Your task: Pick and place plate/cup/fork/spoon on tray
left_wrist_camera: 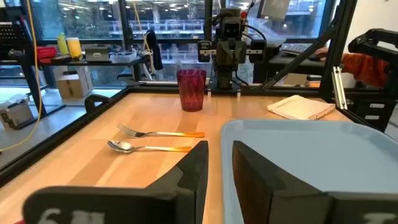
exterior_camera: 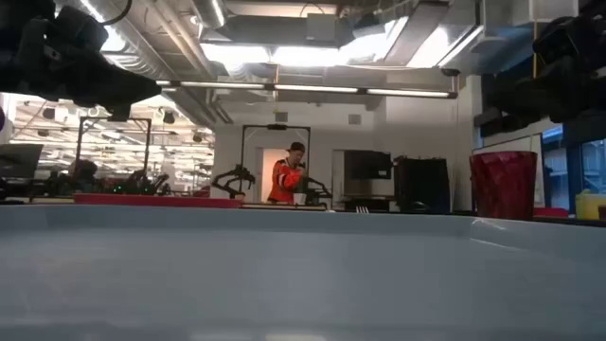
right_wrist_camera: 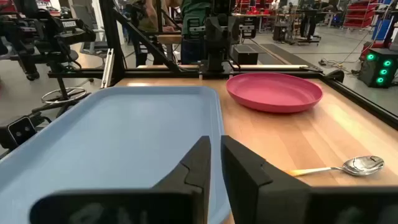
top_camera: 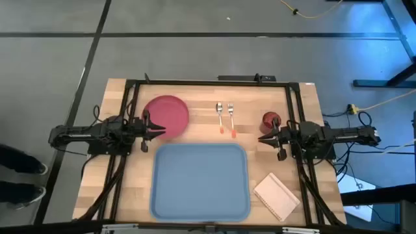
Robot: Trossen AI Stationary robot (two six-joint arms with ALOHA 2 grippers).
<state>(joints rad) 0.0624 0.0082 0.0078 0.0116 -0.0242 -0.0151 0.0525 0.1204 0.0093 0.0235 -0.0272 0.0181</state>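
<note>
The light blue tray (top_camera: 200, 181) lies at the table's near middle. The pinkish-red plate (top_camera: 166, 116) rests flat on the table beyond the tray's far left corner. The spoon (top_camera: 220, 117) and the fork (top_camera: 230, 117) lie side by side beyond the tray, orange tips toward it. The dark red cup (top_camera: 270, 120) stands upright at the far right. My left gripper (top_camera: 162, 128) hovers by the plate's near edge, fingers nearly together and empty. My right gripper (top_camera: 261, 138) hovers beside the cup, near the tray's far right corner, fingers nearly together and empty.
A white notepad (top_camera: 276, 196) lies right of the tray near the table's front. A black frame (top_camera: 214, 81) runs along the table's far edge and sides. A person in orange (exterior_camera: 284, 180) stands far back in the room.
</note>
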